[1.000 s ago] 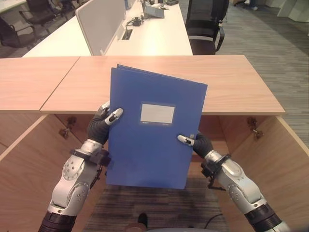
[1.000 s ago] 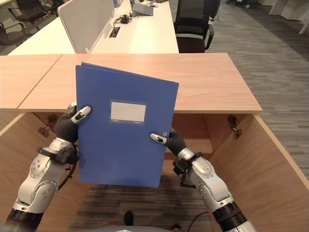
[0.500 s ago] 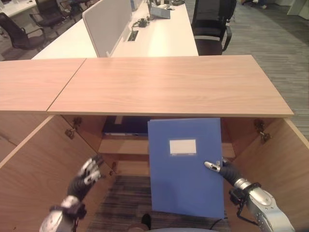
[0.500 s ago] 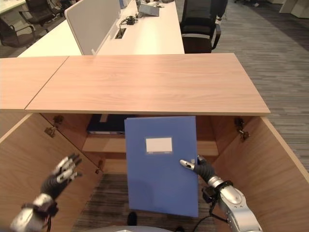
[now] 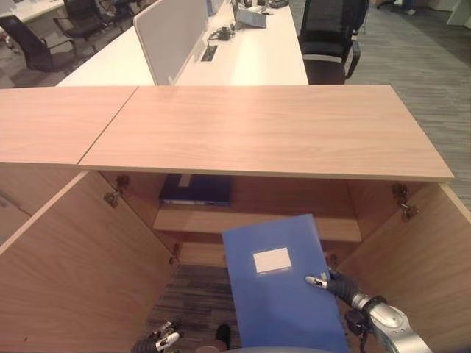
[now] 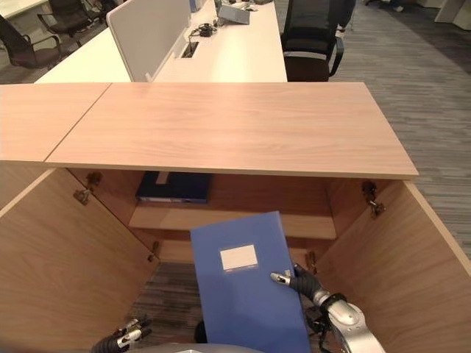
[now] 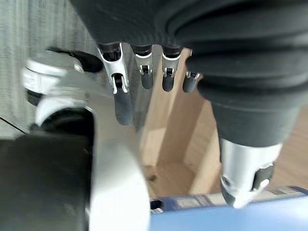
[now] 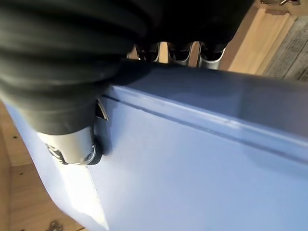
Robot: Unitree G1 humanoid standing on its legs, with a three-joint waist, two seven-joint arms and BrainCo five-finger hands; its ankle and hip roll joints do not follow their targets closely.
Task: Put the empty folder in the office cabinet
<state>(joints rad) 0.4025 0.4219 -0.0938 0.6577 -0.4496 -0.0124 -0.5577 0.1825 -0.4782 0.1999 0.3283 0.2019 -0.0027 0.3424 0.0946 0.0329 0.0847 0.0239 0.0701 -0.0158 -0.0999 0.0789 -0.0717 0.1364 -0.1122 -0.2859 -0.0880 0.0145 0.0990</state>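
Right robot hand pinches the blue folder before the open cabinet; the left wrist view shows the left robot hand with fingers straight, empty.

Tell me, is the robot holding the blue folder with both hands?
No. The right hand alone pinches the folder, while the left hand hangs low, apart from it, fingers relaxed.

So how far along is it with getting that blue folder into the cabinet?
About midway. Done: the cabinet doors stand open. In hand: the right hand pinches the blue folder by its edge, low in front of the opening; the left hand hangs open below. Left: sliding the folder onto a shelf, where a dark folder already lies.
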